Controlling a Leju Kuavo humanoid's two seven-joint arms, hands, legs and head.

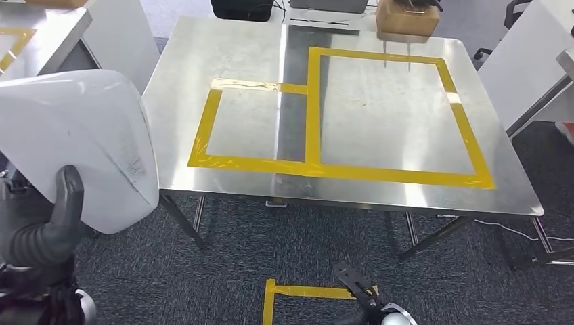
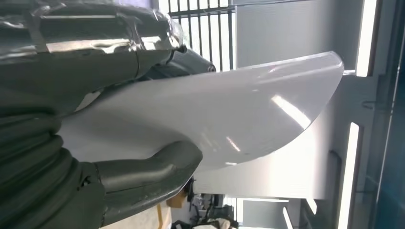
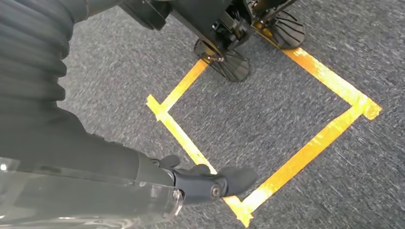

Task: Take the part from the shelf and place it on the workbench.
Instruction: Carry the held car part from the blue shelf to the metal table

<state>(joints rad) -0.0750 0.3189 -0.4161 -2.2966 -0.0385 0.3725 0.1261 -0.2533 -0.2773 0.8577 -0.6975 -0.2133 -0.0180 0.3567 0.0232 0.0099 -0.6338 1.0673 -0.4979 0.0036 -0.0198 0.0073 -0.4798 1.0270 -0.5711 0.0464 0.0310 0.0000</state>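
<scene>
Item: white part (image 1: 74, 142), a thin curved shell with a glossy face, broad next to the hand that carries it. Location: off the desk (image 1: 223, 54), held up in your left hand (image 1: 47, 230) beyond the desk's near-left corner. Grip: thumb (image 2: 157, 164) across one face, darker fingers (image 2: 191, 59) behind the other, pinching the shell near one edge. Handling, as judged: likely light and fairly stiff plastic, though a sheet this thin may flex; the gloss looks slippery, and an edge hold leaves most of the shell overhanging, so you should expect it to swing or twist. Keep hold near the rim with the thumb flat. Destination: the desk's yellow tape rectangles (image 1: 311, 122); the smaller one lies nearer the left edge. Right hand (image 3: 210, 183): hangs low over the carpet, carrying nothing, fingers loosely extended.
</scene>
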